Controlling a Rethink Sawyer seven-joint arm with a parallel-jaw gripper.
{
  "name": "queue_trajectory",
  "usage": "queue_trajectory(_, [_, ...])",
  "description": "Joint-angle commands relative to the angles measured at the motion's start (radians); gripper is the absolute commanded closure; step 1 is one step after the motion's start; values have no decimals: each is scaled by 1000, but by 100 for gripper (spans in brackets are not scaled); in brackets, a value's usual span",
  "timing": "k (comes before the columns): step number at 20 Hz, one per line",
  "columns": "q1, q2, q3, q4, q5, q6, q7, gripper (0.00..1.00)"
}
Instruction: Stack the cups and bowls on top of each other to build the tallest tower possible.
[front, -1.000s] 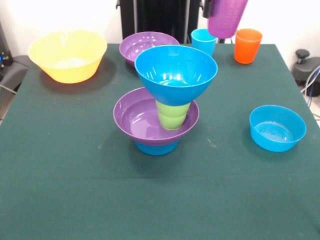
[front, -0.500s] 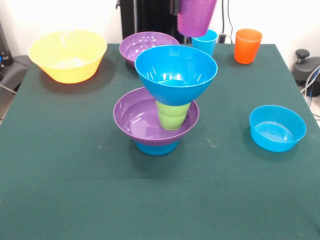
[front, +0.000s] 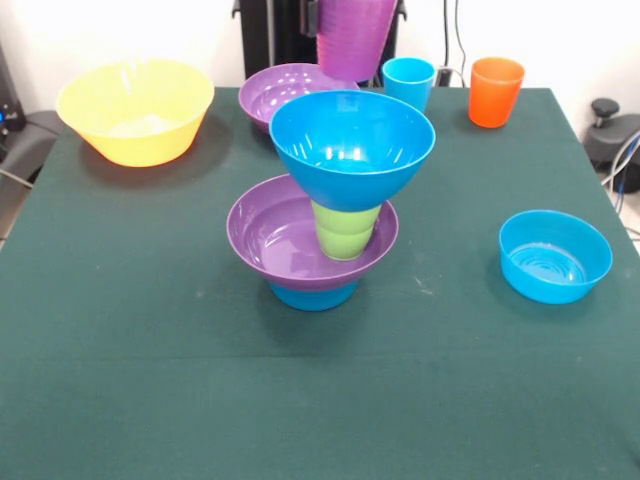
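One purple cup (front: 354, 40) hangs upright in the air at the top of the front view, its upper part cut off by the edge. Over the last second it has slid sideways from above the light blue cup (front: 409, 82) and orange cup (front: 496, 91) to a spot above and just behind the large blue bowl (front: 352, 148). That reads as a carry towards the tower (front: 320, 210), so the next level looks close to being placed. Most of the gripper is out of sight above the frame, but a dark fingertip shows against the cup's left side, near the top edge.

The tower stands mid-table: a small blue bowl (front: 312, 295) lowest, a wide purple bowl (front: 300, 245) on it, a lime green cup (front: 346, 230) standing in that, and the large blue bowl perched on the cup. That top bowl rests on a narrow rim, so it may tip if the cup lands off centre.

Still loose are the yellow bowl (front: 135, 110), a second purple bowl (front: 285, 92) and another small blue bowl (front: 555, 256). All sit on a dark green cloth (front: 150, 380); behind are a pale wall and the dark pedestal (front: 285, 30).
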Motion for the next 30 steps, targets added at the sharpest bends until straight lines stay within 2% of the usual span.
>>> queue_trajectory(1, [-18,79,86,-32,-117,50,-273,100])
queue_trajectory(8, [-25,89,113,-29,-125,59,-241,100])
queue_trajectory(16, [-21,107,124,-26,-164,53,-203,100])
queue_trajectory(30, [-74,85,166,-34,-191,36,-231,100])
